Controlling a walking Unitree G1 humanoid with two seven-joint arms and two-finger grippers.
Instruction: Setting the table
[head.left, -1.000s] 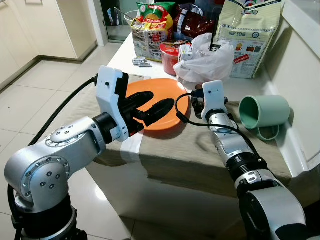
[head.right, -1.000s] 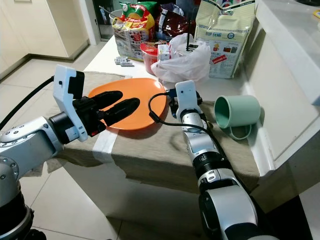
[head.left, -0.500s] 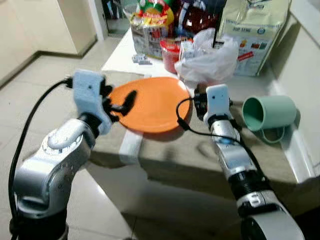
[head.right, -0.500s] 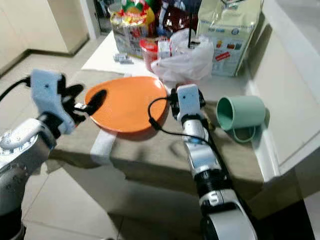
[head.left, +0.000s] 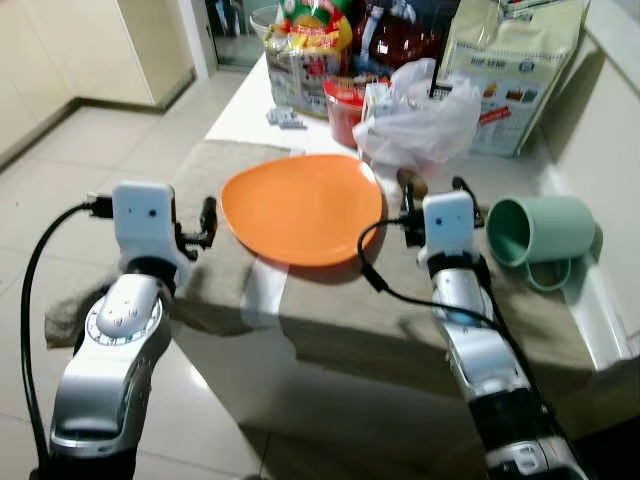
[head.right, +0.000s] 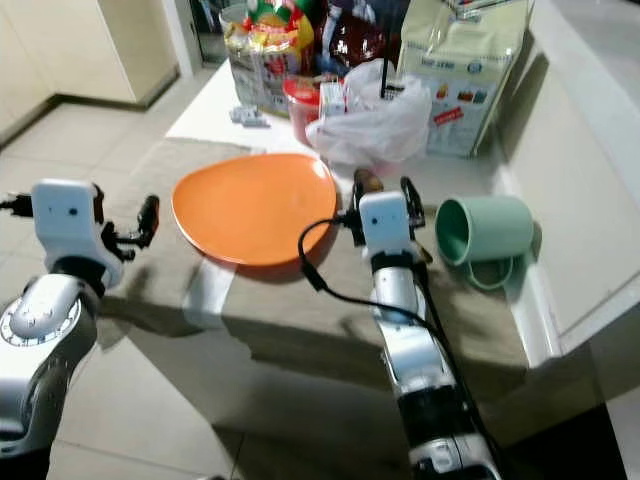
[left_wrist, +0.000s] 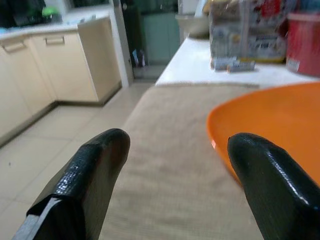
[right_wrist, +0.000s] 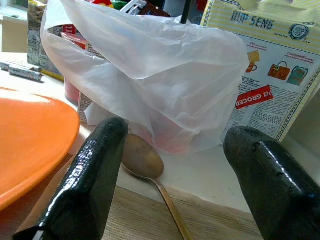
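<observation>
Since a second ago the left tool (left_wrist: 172, 187) has pulled back off the round orange plastic plate (head.left: 302, 207) and now sits out past the plate's left rim, over the beige cloth (left_wrist: 165, 165) at the table (head.left: 245, 105) edge; its black fingers (left_wrist: 85, 175) are spread wide with nothing between them. That plate lies flat on the cloth, free of both tools. Over on the other side, the right tool (right_wrist: 177, 175) hovers just beside the plate's right edge, also wide open and empty, pointing at a brownish metal spoon (right_wrist: 145, 165) that lies on the table in front of a crumpled white plastic bag (right_wrist: 150, 75). A mint green mug (head.left: 535, 230) is tipped on its side to the right of that arm, mouth facing the plate. Behind the bag stands a pale snack bag with printed handbags (right_wrist: 272, 60), plus more colourful packets (head.left: 310, 45) and a red tub (head.left: 343, 108) toward the back.
</observation>
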